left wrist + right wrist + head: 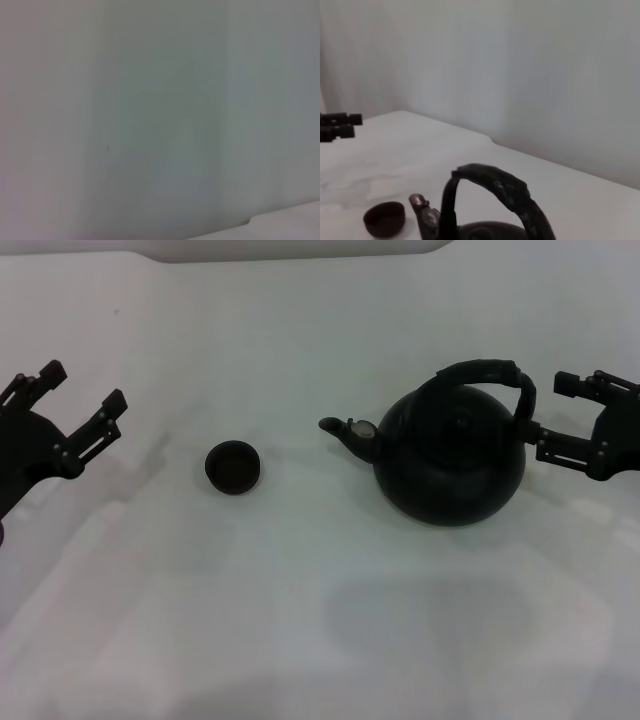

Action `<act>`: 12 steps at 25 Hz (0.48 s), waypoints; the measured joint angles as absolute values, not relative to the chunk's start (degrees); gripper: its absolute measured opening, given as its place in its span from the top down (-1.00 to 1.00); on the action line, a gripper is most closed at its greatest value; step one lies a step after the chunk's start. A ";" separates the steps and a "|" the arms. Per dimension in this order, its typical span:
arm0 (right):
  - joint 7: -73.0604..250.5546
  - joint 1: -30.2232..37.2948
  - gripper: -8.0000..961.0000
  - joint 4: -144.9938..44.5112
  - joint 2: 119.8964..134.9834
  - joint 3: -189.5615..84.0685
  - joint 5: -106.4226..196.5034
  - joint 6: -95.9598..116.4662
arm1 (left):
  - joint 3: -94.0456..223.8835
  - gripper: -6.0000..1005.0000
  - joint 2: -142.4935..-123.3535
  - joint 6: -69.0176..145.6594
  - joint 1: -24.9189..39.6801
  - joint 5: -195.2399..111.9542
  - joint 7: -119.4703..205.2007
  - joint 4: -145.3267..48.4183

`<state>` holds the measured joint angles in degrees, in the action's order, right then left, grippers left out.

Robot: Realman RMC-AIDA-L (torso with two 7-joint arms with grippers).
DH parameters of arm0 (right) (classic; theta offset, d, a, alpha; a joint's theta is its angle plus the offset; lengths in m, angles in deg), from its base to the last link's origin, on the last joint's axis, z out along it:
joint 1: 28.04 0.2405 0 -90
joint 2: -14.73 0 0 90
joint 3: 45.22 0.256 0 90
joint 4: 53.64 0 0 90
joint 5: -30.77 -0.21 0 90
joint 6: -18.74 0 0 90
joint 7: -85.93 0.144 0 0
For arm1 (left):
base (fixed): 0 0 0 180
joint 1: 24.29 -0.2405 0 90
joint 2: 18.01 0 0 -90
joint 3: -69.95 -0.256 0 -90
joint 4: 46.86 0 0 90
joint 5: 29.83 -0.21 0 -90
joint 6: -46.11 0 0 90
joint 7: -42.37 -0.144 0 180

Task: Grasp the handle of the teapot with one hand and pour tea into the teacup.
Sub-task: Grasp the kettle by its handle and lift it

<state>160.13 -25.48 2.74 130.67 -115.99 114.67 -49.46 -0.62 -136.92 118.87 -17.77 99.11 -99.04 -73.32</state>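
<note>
The right gripper (553, 415) has its fingers spread apart, one up by the top of the handle's (490, 373) right leg and one lower, level with where that leg meets the pot. From where I stand, the tips look just beside the handle, at about 3 o'clock of the teapot (450, 455), but I can't say for certain whether the lower tip touches it. Nothing is clamped yet. That wide stance makes sense: the hoop is thick and wrapped, so the jaws need room to pass either side of it before they close.

The right wrist view looks down along the handle (502, 192) from behind it, with the spout (422, 212) beyond and the teacup (384, 219) farther off on that side. That suggests the arm is lined up with the pouring direction, which should make the tilt simpler.

The teapot stands upright on the white table (320, 630), right of centre, its spout (345, 432) pointing toward 9 o'clock. The teacup (233, 467) sits upright in that same direction, apart from the spout, so the pot will have to be lifted and carried a little toward it before tipping.

The left gripper (70, 410) hangs at the far 9 o'clock edge, fingers open, well apart from the cup and seemingly idle. Its wrist camera shows only a blank wall.

I judge the grasp not yet made.
</note>
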 joint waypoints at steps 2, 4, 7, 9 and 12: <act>159.83 -25.25 -0.69 2.58 130.71 -116.92 114.59 -48.07 | -0.62 -0.62 -136.90 118.88 -17.77 99.11 -99.05 -73.45; 159.75 -24.96 -0.69 2.27 130.71 -117.71 114.37 -46.71 | -0.62 -0.63 -136.86 118.89 -17.76 99.11 -99.05 -73.60; 159.67 -24.14 -0.68 0.82 130.69 -118.10 113.35 -45.89 | -0.62 -0.63 -136.79 118.89 -17.73 98.99 -99.05 -73.73; 159.51 -23.58 -0.68 -0.23 130.59 -118.12 112.35 -45.84 | -0.62 -0.63 -136.75 118.89 -17.72 98.88 -99.05 -73.74; 158.70 -23.30 -0.66 -0.88 130.55 -118.11 111.20 -45.82 | -0.65 -0.63 -136.75 118.67 -17.71 98.80 -99.05 -73.75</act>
<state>158.70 -23.30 -0.88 130.55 -118.11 111.20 -45.82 -0.65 -136.75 118.67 -17.71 98.80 -99.05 -73.75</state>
